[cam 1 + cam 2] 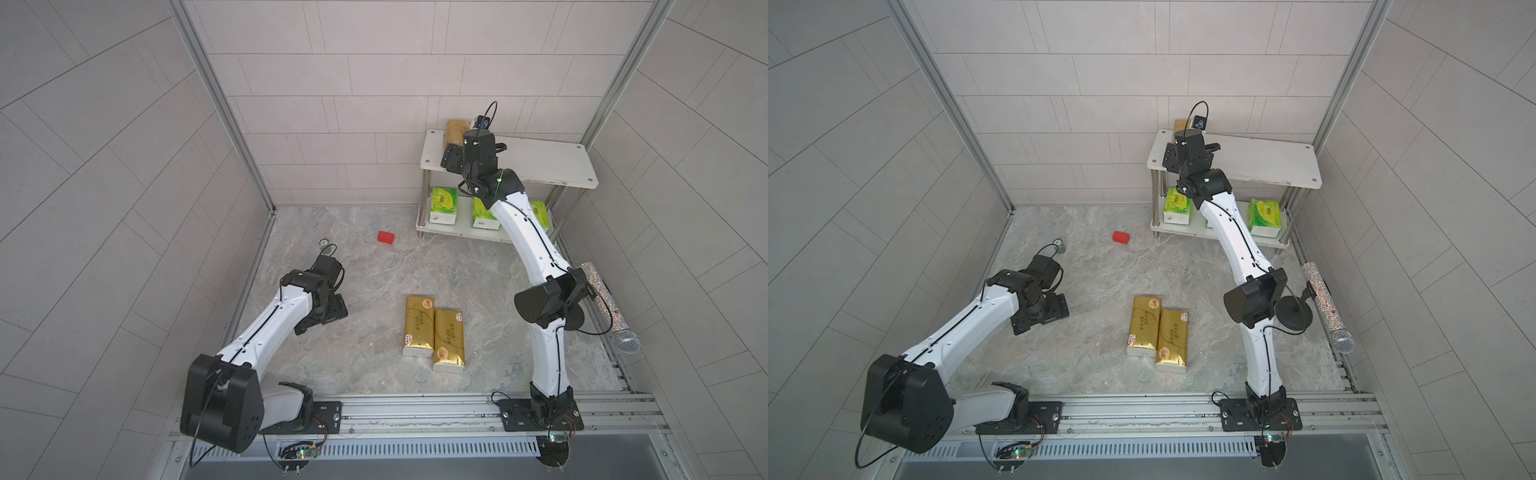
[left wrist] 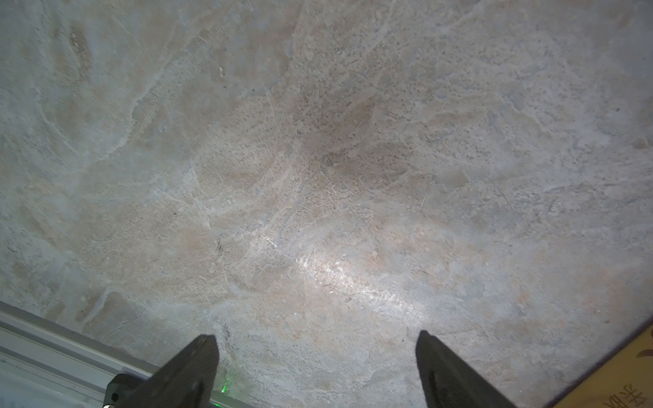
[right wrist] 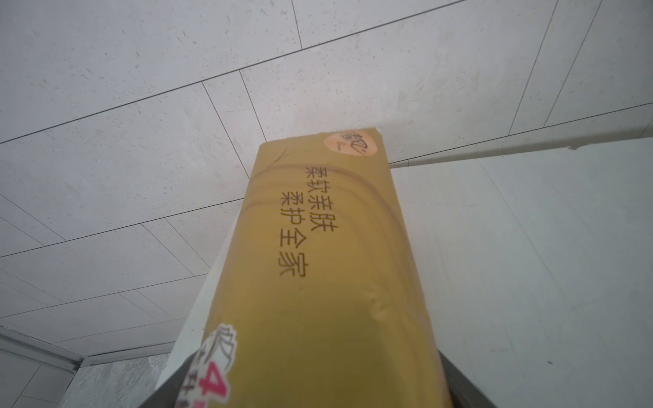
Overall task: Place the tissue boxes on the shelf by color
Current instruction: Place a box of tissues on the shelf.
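clearly the gold pack is the one being placed: it lies lengthwise at the left end of the shelf, on the top board, its far end toward the back wall, likely so two more fit beside it. the right gripper straddles its near end, a jaw on either side; whether they press it or have let go i cannot tell. three green packs stand on the lower board, so color splits by tier. two gold packs lie side by side, touching, on the table. the left gripper hangs wide open over bare table, holding nothing.
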